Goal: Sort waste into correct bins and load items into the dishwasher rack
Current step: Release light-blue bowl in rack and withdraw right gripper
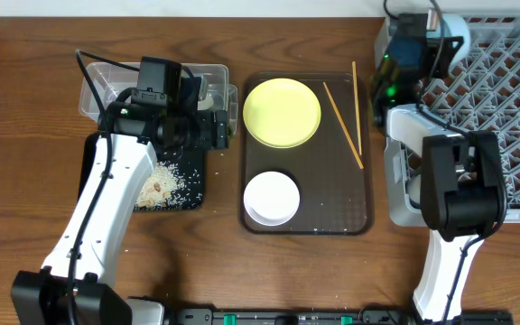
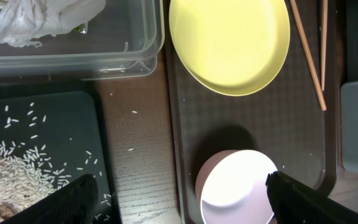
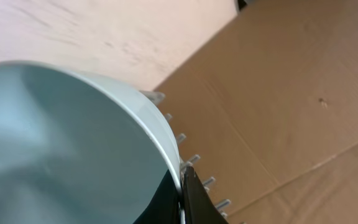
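From where I stand, the risk is on the right. The right tool [image 1: 433, 50] is pinching the light blue bowl [image 3: 61, 143] by its rim alone, one dark finger showing on each side of the edge in the wrist view. It holds the bowl tilted above the far corner of the dishwasher rack [image 1: 513, 90]. A thin rim grip on a smooth bowl could slip. If it is let go too high or too close to that corner, I'd expect the bowl to land askew on the pegs [image 3: 194, 158] and rock or tip over the rack's side rather than settle between them.

The left tool [image 2: 180, 186] is spread with nothing in it, hanging over the strip of bench [image 1: 25, 90] between the black tray [image 2: 48, 118] and the brown serving tray [image 1: 350, 212]. Rice [image 2: 5, 171] lies in the black tray, and a few grains have strayed onto the wood, easy to smear about. The white scrap [image 2: 23, 22] lies in the clear tub [image 2: 151, 43].

On the serving tray wait the yellow plate [image 1: 282, 112], the white bowl [image 1: 272, 197] and the chopsticks [image 1: 343, 126] — these lie flat and thin, so probably the hardest pick-up, likely to skid or roll.
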Robot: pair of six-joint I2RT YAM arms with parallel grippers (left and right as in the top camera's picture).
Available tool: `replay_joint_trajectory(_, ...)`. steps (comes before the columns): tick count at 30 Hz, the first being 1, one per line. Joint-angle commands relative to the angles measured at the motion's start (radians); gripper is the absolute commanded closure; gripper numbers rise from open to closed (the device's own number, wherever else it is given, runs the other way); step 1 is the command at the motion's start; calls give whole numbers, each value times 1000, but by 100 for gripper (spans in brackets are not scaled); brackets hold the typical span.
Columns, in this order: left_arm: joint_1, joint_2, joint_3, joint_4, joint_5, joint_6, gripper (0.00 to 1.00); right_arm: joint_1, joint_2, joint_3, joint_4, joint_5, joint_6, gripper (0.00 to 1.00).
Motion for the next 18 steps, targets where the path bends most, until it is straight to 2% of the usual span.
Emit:
replay_joint_trajectory(1,-4,6,11,0,-9,3,11,15,8,10,-18,0,46,99)
replay_joint_trajectory(13,-4,6,11,0,-9,3,11,49,8,10,-204,9,109,99)
replay_joint_trajectory(18,-4,6,11,0,-9,3,11,79,8,10,-243,82,109,99)
